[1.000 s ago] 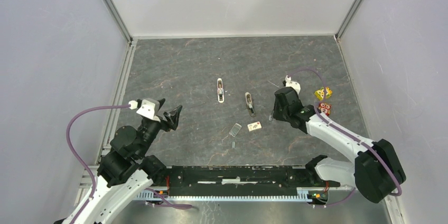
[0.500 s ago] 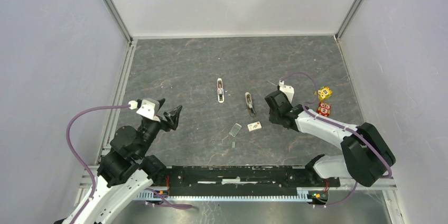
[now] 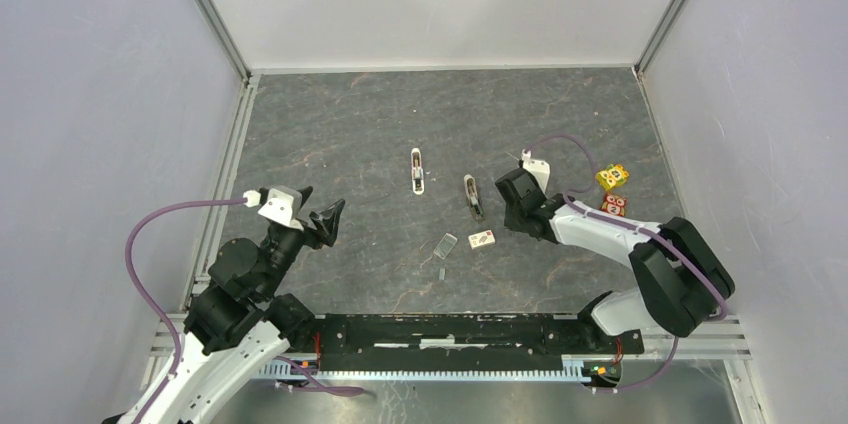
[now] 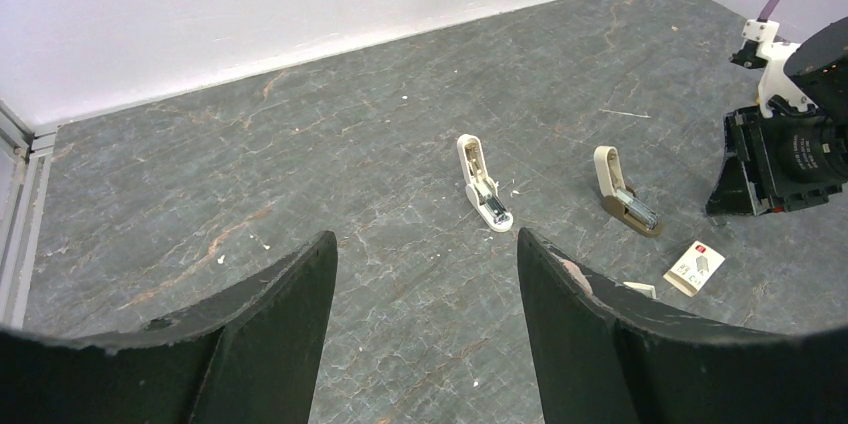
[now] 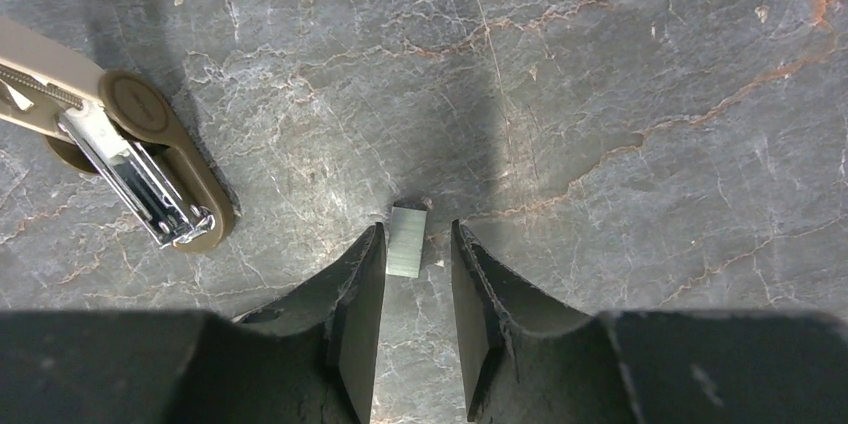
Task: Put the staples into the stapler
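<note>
The left arm and right arm had white shells, black joints, looping purple cables and black, wedge-shaped fingers.

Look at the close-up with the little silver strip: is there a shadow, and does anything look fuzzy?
Right wrist view: yes, a soft dark stripe of shadow lies on the grey stone table above the small silver metal strip; the black fingers nearest the lens look slightly soft. Left wrist view: even light, table sharp.
</note>
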